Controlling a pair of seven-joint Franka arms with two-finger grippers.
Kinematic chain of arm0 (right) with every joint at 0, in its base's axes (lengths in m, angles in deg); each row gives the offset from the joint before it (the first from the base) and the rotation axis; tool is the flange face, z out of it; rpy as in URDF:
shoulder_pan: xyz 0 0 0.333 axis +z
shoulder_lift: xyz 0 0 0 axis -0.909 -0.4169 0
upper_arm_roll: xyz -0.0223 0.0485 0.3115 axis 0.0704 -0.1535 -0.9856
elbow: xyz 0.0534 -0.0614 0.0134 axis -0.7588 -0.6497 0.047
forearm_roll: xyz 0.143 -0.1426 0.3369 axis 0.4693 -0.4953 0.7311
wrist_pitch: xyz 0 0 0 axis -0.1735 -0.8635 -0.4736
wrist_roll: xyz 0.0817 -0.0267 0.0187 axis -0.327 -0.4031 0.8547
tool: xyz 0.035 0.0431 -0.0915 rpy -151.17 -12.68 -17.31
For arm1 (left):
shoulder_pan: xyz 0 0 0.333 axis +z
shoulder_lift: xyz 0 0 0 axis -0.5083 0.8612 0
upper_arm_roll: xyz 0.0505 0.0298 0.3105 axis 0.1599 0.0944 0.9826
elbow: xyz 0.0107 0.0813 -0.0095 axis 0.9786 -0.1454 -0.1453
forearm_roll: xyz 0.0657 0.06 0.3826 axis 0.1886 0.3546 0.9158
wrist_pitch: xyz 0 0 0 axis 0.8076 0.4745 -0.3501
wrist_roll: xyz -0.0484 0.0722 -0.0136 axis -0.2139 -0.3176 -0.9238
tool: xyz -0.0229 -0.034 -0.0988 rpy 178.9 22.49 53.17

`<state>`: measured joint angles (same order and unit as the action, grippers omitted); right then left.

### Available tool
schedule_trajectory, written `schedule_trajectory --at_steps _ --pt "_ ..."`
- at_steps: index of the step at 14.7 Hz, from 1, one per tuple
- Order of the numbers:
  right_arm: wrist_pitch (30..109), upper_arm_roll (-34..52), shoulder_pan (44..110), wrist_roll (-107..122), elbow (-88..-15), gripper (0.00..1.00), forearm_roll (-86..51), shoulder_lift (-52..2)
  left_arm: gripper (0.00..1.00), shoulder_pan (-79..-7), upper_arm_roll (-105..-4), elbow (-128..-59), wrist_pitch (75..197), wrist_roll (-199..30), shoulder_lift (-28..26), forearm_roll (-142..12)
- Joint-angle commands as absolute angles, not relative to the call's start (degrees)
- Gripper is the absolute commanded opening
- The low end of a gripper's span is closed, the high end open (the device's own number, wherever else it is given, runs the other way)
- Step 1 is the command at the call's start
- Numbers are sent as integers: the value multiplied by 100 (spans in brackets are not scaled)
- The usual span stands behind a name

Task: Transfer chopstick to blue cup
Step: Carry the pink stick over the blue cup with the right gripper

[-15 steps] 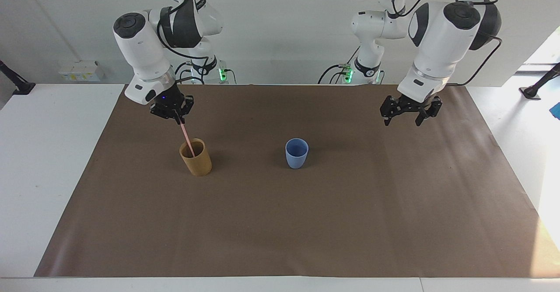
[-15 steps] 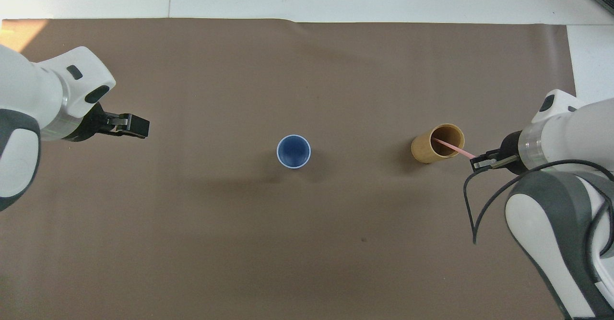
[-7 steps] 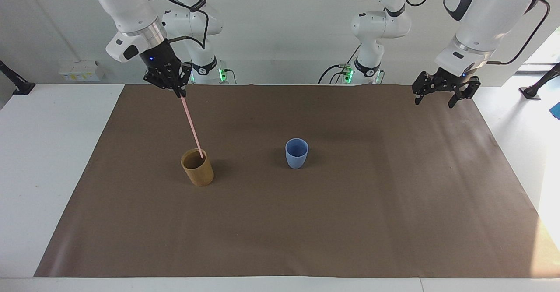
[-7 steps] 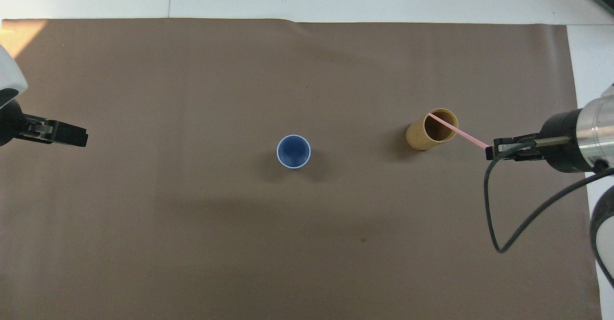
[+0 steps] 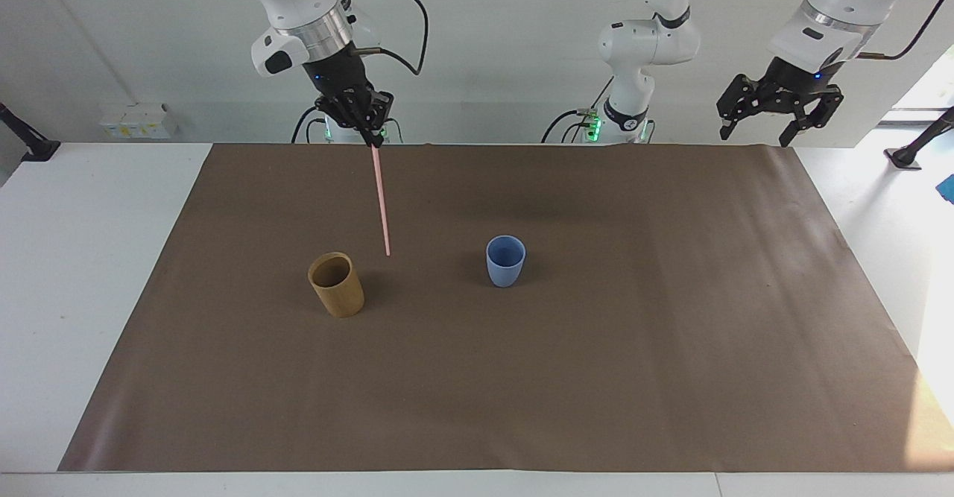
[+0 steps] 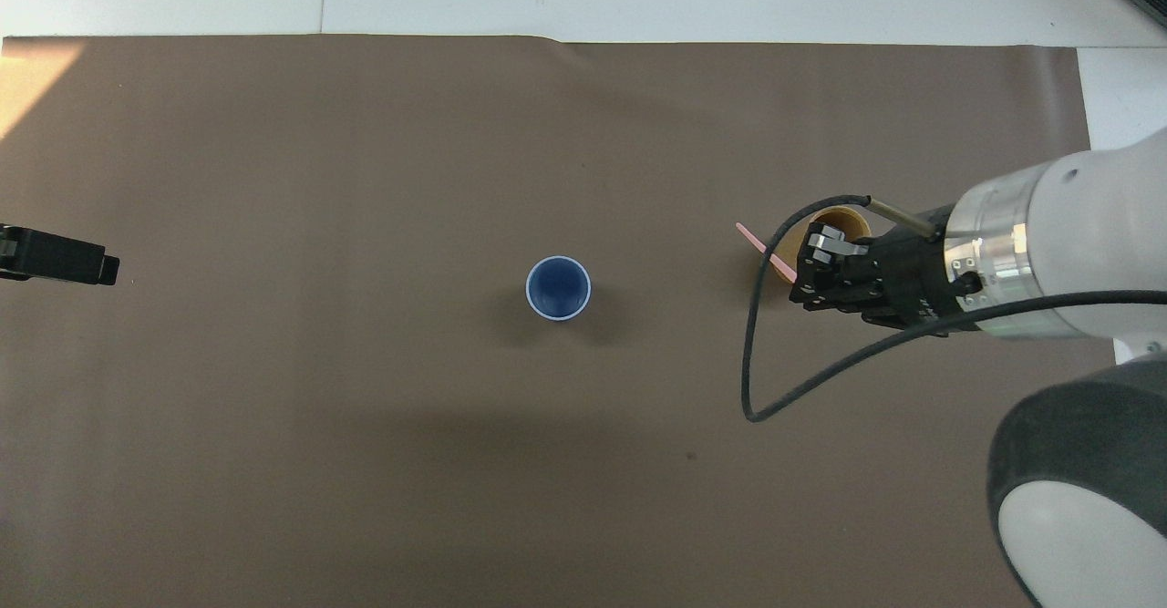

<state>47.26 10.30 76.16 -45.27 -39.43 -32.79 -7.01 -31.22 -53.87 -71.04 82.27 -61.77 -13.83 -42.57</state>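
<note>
R gripper (image 5: 370,133), upper left, clamps chopstick (image 5: 381,199), apparently clear of blue cup (image 5: 505,260). L gripper (image 5: 779,113), upper right, fingers apart, waits.

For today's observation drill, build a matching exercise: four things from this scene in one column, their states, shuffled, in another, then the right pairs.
1. chopstick
2. blue cup
3. tan cup
4. left gripper

A. open, raised, waiting
B. upright, empty, mid-mat
C. hanging from the shut right gripper
D. upright, toward the right arm's end

Pairs: 1-C, 2-B, 3-D, 4-A
</note>
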Motion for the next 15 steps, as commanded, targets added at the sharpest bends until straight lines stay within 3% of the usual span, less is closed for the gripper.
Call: schedule_trajectory --at_steps 1,4,10,15 --pt "4768 1026 8064 -6012 -3052 0 -3086 -1418 100 -2985 -5421 -7052 8124 -6069 -1369 -4401" --pt "5092 851 8232 -7175 -2715 0 -2560 -1868 100 -3002 -5430 -7052 7870 -6008 -1369 -4331" --pt "5541 745 8540 -7978 -2732 0 -2233 -2483 100 -3002 -5439 -7262 7817 -5893 -1527 -4235" --pt "5876 736 8619 -7987 -2925 0 -2084 -2572 100 -3029 -5439 -7272 7860 -5823 -1536 -4120"
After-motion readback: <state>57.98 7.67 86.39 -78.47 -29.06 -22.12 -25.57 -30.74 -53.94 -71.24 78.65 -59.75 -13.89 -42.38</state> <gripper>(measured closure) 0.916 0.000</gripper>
